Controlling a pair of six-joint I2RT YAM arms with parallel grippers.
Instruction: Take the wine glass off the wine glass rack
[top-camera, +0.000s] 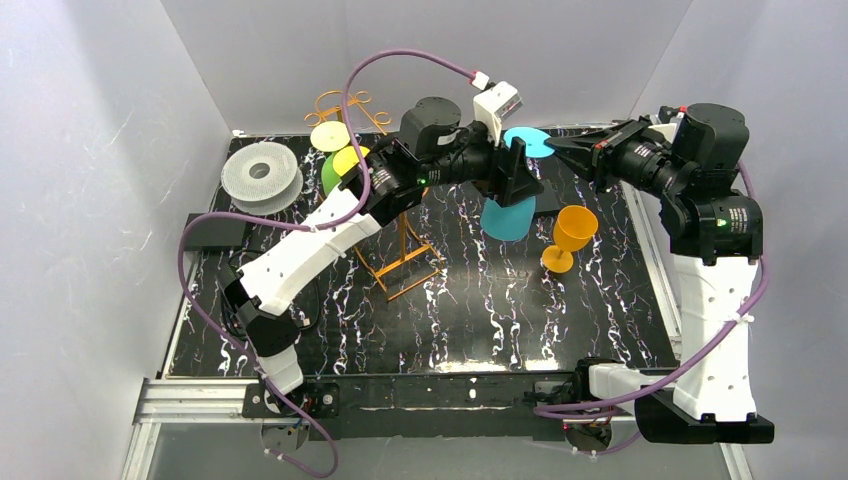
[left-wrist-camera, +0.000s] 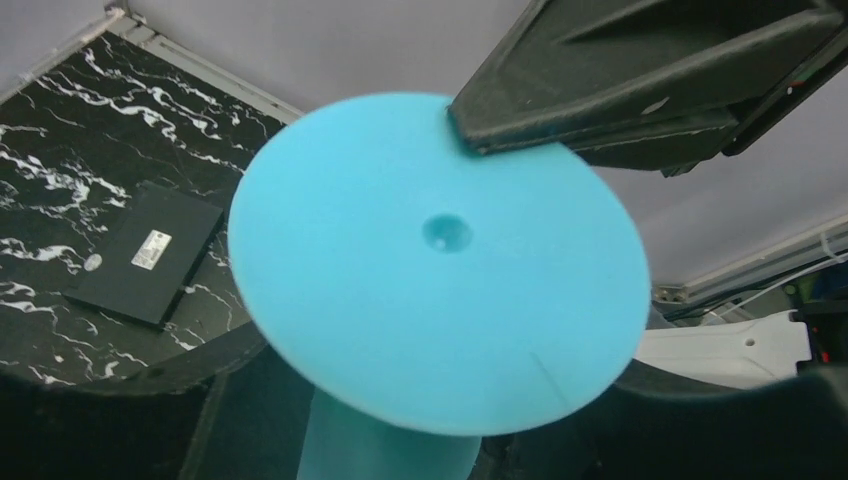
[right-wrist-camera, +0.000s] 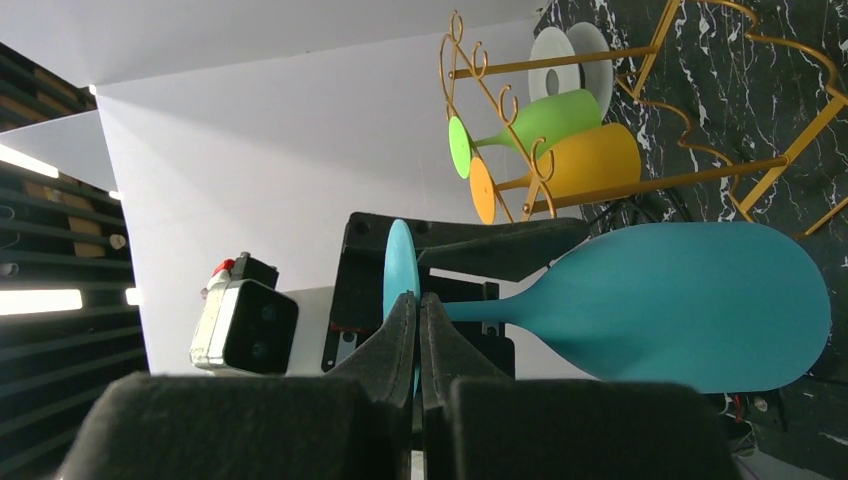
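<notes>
Aloft, teal wine glass upside down, left fingers spread round stem, right fingers pinching foot

— At the table's back left?
— Wine glass rack, glasses hung on it; spool just left, flat box nearer, before that.
— Right of the rack?
— Wine glass aloft between left gripper and right gripper; standing glass just right, on the table.

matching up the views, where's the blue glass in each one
Top external: blue glass upper centre.
Left wrist: its foot fills the centre.
Right wrist: glass appearing sideways, centre to right.
Shared landmark: right gripper pinching the foot's rim.
</notes>
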